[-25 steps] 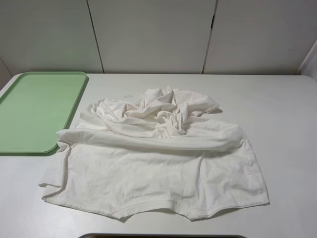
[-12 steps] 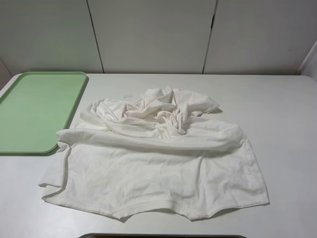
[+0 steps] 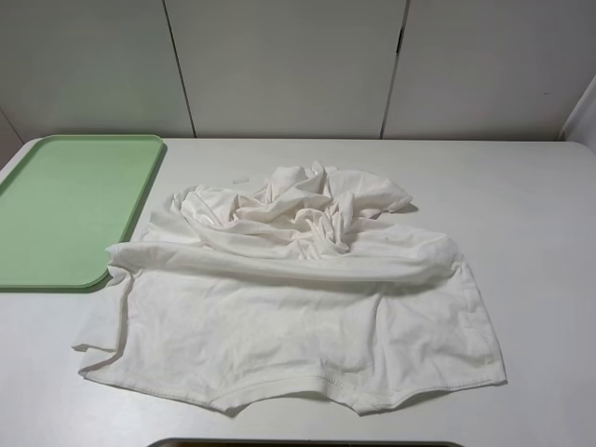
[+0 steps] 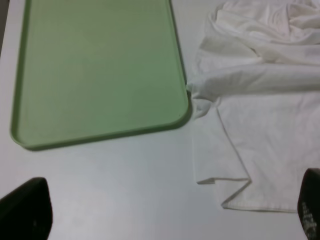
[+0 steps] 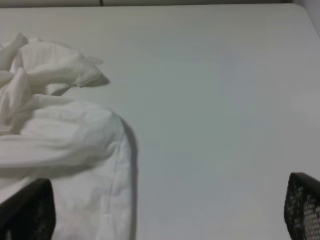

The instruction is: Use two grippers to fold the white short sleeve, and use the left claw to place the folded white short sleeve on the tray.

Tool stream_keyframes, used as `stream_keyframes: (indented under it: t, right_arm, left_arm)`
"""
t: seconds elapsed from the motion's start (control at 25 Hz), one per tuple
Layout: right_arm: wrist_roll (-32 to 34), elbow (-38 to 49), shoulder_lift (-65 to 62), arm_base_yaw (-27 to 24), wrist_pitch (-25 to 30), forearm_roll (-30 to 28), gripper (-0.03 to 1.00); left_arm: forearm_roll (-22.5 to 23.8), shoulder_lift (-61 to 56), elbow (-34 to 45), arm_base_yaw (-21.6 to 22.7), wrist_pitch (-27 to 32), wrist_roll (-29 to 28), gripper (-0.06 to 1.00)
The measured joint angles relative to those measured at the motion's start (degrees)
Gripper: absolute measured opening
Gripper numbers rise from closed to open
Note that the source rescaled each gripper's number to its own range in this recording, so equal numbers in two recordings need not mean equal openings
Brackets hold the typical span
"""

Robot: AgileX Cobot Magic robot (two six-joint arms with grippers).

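Exterior high: white short sleeve (image 3: pixel 289 307) crumpled on surface (image 3: pixel 531 205), one fold against tray (image 3: pixel 65 214) rim.
Left wrist: left hand (image 4: pixel 167 210) wide open, empty, beside tray.
Right wrist: right hand (image 5: pixel 165 207) wide open, empty, at the garment's side away from tray.

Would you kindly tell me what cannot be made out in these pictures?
- Crumpled white cotton T-shirt: bottom hem lost in its bunched folds, high view.
- Flat light-green plastic tray: left side cut off by the high view's edge.
- Black left gripper and black right gripper: only finger ends show at the wrist views' edges; absent from the high view.
- Dark strip: cut off at the high view's bottom edge, unidentifiable.
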Motion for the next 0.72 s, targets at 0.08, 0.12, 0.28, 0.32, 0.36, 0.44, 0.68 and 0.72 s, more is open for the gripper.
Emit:
stream_keyframes:
  t: [0.08,0.12,0.28,0.32,0.36,0.44,0.68,0.72]
  right_arm:
    - [-1.36,-2.25,5.87,0.00,-1.20,1.81,1.00]
    - [-2.43,-3.22,8.79,0.00,-1.97,3.09,1.00]
    - [-8.91,-6.18,18.24,0.41,-4.21,7.49,1.00]
    - [-11.91,-7.66,21.68,1.17,-4.98,8.73,1.00]
    - [-14.58,-9.00,25.02,2.65,-5.45,9.70,1.00]
    - [-20.33,-13.50,35.00,8.77,-6.63,10.07,1.00]
    - [-23.50,-18.40,50.53,22.08,-8.83,7.46,1.00]
    - [-23.50,-18.40,50.53,22.08,-8.83,7.46,1.00]
  left_arm:
    - [0.00,5.13,-3.40,0.00,0.00,1.07,0.98]
    - [0.00,8.28,-5.44,0.00,0.00,1.64,0.98]
    - [-0.22,25.61,-17.49,-1.61,0.19,5.41,0.98]
    - [-0.22,28.00,-19.25,-2.86,0.25,5.52,0.98]
    - [-0.22,30.17,-20.85,-4.38,0.25,5.63,0.98]
    - [0.22,35.03,-24.09,-9.73,0.25,6.46,0.98]
    - [0.55,43.04,-26.40,-23.74,1.25,8.50,0.98]
    - [0.41,44.58,-26.45,-26.91,1.80,9.16,0.98]
